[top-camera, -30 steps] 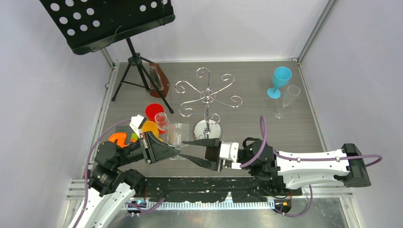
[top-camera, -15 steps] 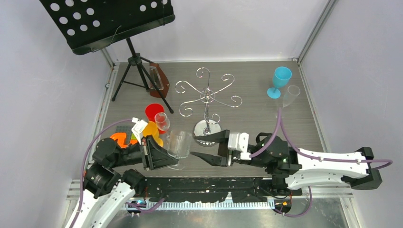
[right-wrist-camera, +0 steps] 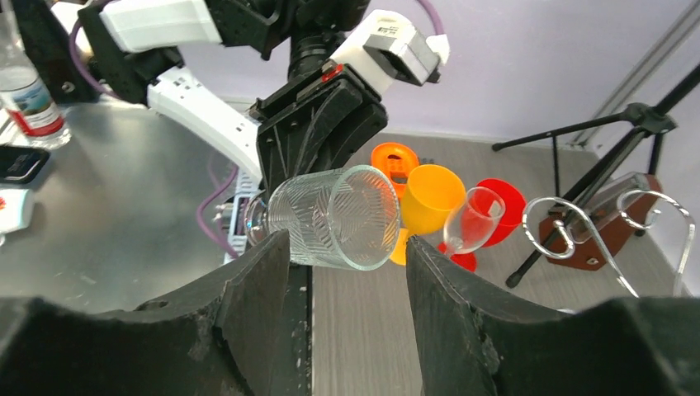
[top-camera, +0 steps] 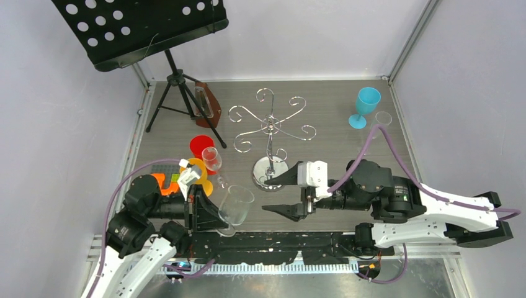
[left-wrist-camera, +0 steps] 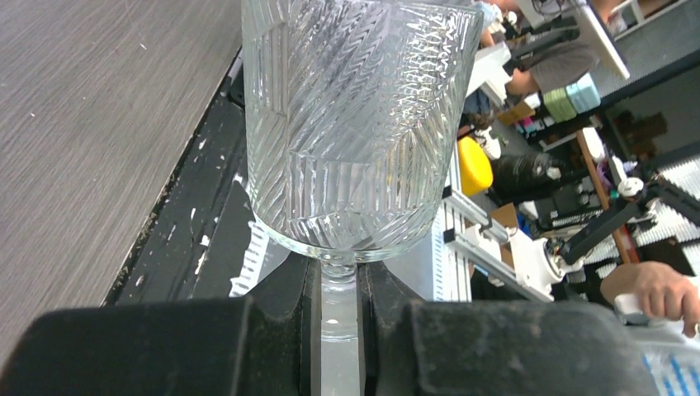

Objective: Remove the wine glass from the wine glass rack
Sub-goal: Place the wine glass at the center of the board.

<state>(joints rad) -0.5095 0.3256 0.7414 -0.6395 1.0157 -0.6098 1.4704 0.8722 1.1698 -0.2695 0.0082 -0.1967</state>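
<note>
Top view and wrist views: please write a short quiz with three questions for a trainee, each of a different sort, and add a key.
1. True or false: the jaws of the left gripper clamp the wine glass by its bowl.
2. How many glasses hang on the chrome rack? A) one B) none C) two
3. What colour is the opaque glass at the far right?

Key: 1 false, they clamp the stem; 2 B; 3 blue.
</note>
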